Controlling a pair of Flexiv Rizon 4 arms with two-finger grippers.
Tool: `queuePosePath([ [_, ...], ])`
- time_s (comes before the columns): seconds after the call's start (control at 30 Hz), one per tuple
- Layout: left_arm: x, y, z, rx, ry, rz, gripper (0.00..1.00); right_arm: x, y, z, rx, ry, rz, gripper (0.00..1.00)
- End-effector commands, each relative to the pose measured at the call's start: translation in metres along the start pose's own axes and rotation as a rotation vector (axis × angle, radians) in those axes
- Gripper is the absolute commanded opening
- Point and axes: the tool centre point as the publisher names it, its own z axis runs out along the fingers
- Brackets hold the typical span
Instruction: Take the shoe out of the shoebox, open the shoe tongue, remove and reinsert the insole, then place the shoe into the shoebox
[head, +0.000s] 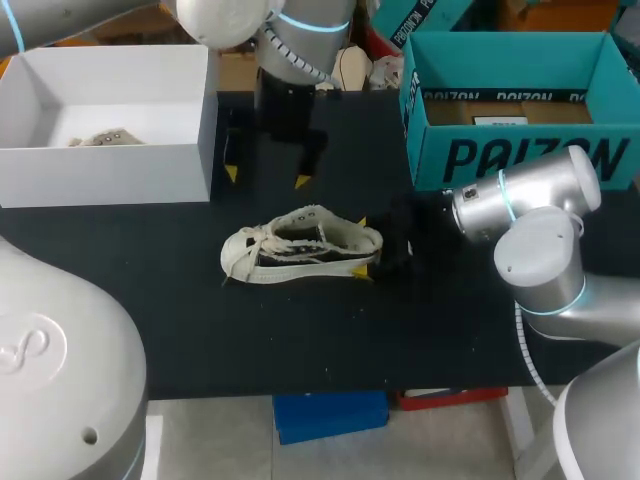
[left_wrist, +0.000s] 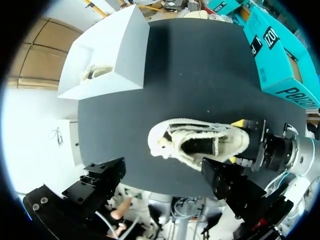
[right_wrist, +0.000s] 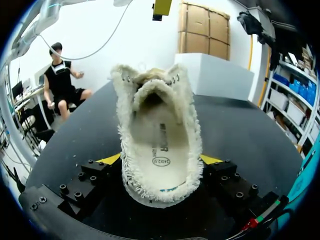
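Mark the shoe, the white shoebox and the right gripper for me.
shoe (head: 300, 248), head view, middle of its side.
white shoebox (head: 110, 170), head view, front wall.
right gripper (right_wrist: 161, 161), right wrist view, midway between its fingertips.

The shoe (head: 300, 245) is seen in cream, with a dark side panel and pale laces. The bench (head: 300, 340) is covered in black. The shoebox (head: 110, 160) is finished in white, and the right pincer (head: 362, 246) is tipped in yellow.
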Motion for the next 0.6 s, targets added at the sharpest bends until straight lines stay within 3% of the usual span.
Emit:
queuePosePath([
  [0.03, 0.002, 0.000, -0.001, 0.000, -0.007, -0.002, 1.00, -0.002, -0.001, 0.004, 0.001, -0.002, 0.001, 0.00],
  [0.17, 0.003, 0.001, -0.001, 0.005, 0.008, 0.010, 1.00, -0.002, -0.001, 0.004, 0.001, -0.002, 0.001, 0.00],
  [0.6, 0.047, 0.021, 0.007, 0.070, 0.138, 0.043, 1.00, -0.002, -0.001, 0.004, 0.001, -0.002, 0.001, 0.00],
])
